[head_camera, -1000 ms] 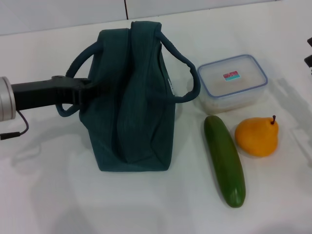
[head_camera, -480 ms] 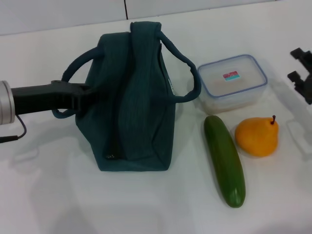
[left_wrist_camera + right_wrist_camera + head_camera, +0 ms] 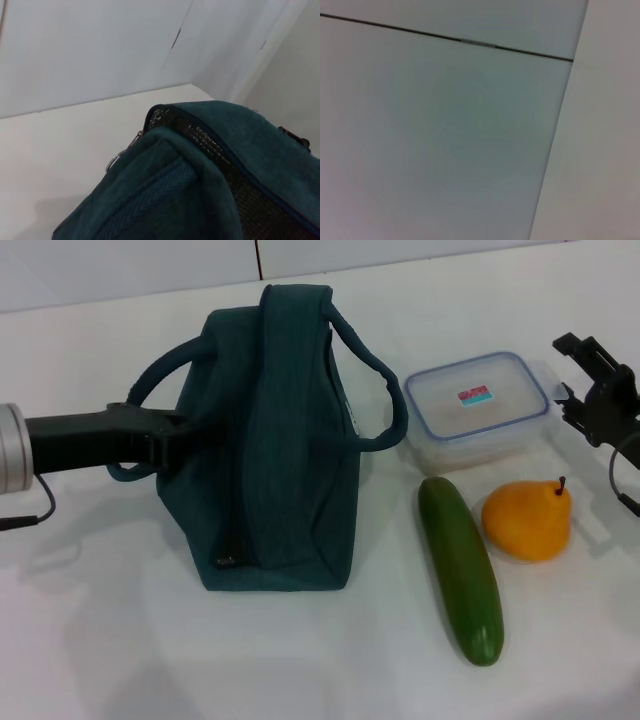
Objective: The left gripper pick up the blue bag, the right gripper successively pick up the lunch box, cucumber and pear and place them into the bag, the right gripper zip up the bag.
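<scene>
The blue bag stands upright on the white table, left of centre. My left gripper reaches in from the left and is shut on the bag's left side, by the handle loop. The left wrist view shows the bag's edge, its zipper and its silvery lining close up. The lunch box sits right of the bag. The cucumber and the pear lie in front of the lunch box. My right gripper is open, just right of the lunch box.
The white table ends at a pale back wall with a dark seam. The right wrist view shows only a pale surface with a dark seam. A cable hangs from the right arm near the pear.
My right gripper has come in from the right edge toward the lunch box. The bag's left side has shifted slightly, showing a zipper pull low on its front. The left arm has barely moved.
</scene>
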Robot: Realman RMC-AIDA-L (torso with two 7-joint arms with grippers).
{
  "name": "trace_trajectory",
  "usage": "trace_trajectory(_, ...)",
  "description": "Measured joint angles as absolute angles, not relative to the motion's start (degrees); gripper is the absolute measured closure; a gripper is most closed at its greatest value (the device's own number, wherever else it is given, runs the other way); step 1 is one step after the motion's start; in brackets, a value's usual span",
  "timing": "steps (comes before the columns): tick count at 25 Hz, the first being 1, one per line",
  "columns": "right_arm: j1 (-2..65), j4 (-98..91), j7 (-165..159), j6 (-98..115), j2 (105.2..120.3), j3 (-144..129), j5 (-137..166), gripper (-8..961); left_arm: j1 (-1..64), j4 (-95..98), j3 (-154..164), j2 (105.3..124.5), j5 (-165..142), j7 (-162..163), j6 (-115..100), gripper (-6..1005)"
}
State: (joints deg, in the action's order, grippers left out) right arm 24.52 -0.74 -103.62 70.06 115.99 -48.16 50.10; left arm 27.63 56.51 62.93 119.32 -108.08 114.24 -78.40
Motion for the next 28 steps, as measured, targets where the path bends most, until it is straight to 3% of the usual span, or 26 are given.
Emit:
trace_trajectory(24,26.6,-0.9,-103.7,70.2,116.01,-51.8,50.0,245,28.2,54.5,62.6,119.44,-107.7,114.0,-78.0,932)
trace_trajectory(28,26.8,-0.9,-103.8,69.8,116.02,-51.6,49.8,331,28.4,54.0,62.7,119.46,-107.7,113.9,-78.0,932)
